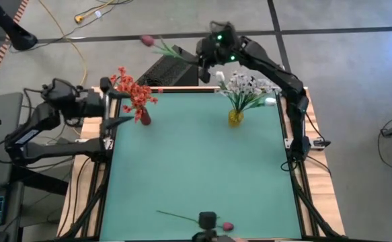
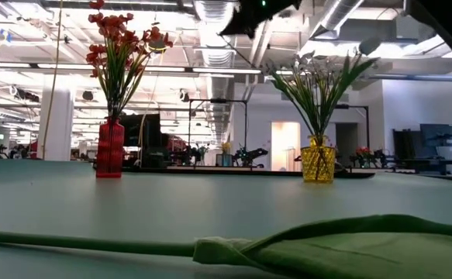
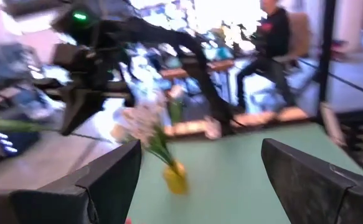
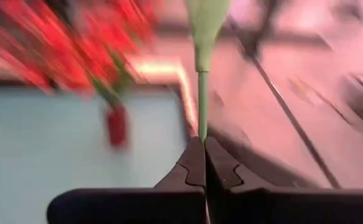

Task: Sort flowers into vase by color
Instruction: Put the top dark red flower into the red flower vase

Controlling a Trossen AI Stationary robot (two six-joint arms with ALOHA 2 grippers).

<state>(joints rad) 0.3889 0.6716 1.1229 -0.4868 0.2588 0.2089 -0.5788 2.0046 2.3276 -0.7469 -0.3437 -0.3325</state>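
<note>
Flowers stand sorted in two vases at the far side of the green table point(image 1: 196, 161): orange-red blossoms point(image 1: 132, 91) in the red vase point(image 1: 144, 118) on the left, white blossoms point(image 1: 249, 85) in the yellow vase point(image 1: 235, 118) on the right. The right gripper point(image 1: 201, 62) hangs beyond the table's far edge, its fingers pressed together on the green stem of a pink bud point(image 1: 147, 41), which points out over the floor away from the table. The left gripper point(image 1: 120, 107) hangs high above the table's left edge with its fingers spread wide and nothing between them. Another pink bud point(image 1: 228, 226) on a long stem lies flat at the near edge of the table.
</note>
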